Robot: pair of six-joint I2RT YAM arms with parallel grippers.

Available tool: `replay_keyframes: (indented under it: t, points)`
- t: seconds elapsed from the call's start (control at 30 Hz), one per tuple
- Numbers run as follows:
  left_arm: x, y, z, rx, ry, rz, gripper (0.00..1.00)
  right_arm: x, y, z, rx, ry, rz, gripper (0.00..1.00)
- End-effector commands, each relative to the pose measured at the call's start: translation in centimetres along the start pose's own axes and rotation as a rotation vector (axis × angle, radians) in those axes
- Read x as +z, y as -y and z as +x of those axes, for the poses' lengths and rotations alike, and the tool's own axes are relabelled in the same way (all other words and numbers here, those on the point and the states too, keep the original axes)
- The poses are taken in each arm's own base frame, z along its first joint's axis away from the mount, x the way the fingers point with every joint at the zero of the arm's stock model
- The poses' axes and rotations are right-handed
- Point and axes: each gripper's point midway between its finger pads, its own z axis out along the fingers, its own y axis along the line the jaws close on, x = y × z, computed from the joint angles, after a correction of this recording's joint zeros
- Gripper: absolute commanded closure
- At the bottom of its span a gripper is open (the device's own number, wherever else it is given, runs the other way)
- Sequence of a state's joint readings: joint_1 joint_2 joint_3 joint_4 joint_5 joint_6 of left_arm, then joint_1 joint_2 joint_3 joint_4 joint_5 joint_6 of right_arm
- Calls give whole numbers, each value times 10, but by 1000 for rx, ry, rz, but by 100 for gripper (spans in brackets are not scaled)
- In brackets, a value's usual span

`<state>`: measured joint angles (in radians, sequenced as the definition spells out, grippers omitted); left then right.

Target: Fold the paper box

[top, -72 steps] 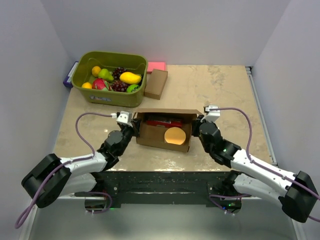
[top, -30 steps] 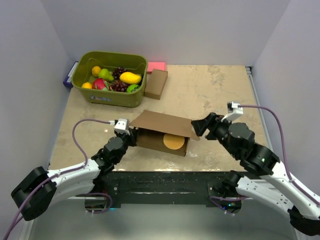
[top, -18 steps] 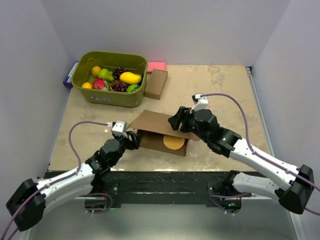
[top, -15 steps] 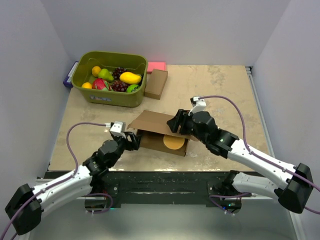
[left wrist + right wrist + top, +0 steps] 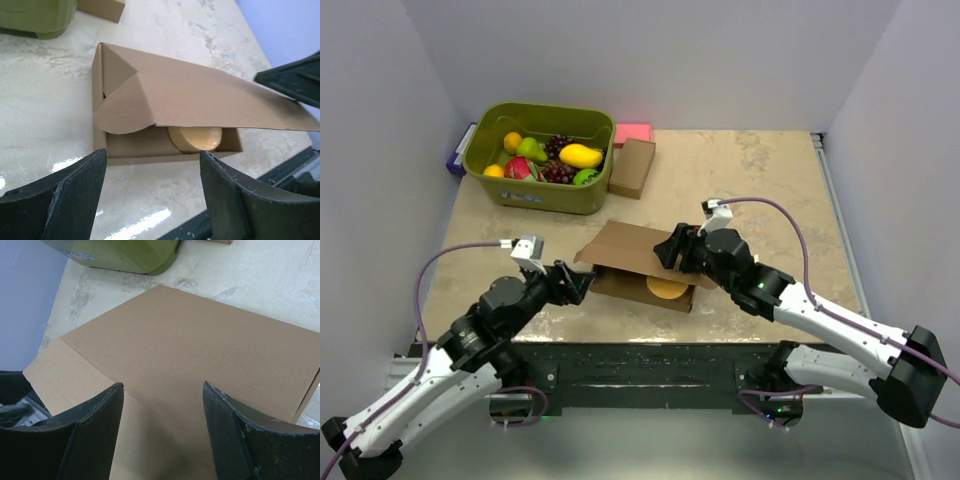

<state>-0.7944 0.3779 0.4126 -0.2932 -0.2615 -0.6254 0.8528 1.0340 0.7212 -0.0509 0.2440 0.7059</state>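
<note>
The left gripper [image 5: 578, 283] gapes wide and empty just beside the left end of the paper box [image 5: 638, 258], its arm reaching low and forward; the right gripper [image 5: 669, 250], also spread wide, hovers over the box's slanting lid, forearm angled down; the box sits mid-table [image 5: 760, 180].

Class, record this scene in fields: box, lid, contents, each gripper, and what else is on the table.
box: paper box, walls up
lid: slanting down, not shut
contents: round yellow disc
left gripper: open, holding nothing, by the box
right gripper: open, above the lid
other: green bin of fruit, small box
</note>
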Motion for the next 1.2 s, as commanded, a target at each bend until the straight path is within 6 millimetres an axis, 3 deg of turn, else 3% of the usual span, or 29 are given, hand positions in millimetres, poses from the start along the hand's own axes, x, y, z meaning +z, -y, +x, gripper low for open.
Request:
replay_keyframes:
  t: [0.0,0.13,0.2,0.27,0.37,0.47,0.53,0.7,0.73,0.77,0.87,1.03,1.17]
  points:
    - [-40,35,-32,-3,-52,111,18,-1,-6,-10,7,49,-17,32]
    - [-61,55,-61,51,-67,154,15,-2,-6,-10,-33,35,-18,32]
    - [-70,74,-91,57,-6,210,12,-4,-4,-9,-50,25,-10,33]
    - [-68,91,-117,74,74,255,10,-5,-1,-6,-56,19,-1,33]
    - [-49,110,-127,98,102,307,9,-10,0,-6,-55,15,-4,34]
    - [-14,130,-113,107,57,378,8,-17,1,-7,-59,10,-3,34]
    - [11,133,-99,103,18,376,8,-22,2,-8,-59,8,-6,35]
    - [61,115,-66,138,-35,287,9,-30,9,2,-64,-29,8,36]
    - [66,107,-53,144,-62,267,9,-31,11,4,-58,-34,11,36]
    - [72,103,-56,142,-26,244,9,-34,13,8,-54,-40,8,36]
    - [83,80,-33,164,-54,175,9,-39,16,21,-36,-72,-17,37]
    - [86,51,7,165,-108,120,9,-41,27,46,-11,-130,-21,39]
    - [86,37,28,147,-131,102,9,-40,37,64,-7,-171,-9,39]
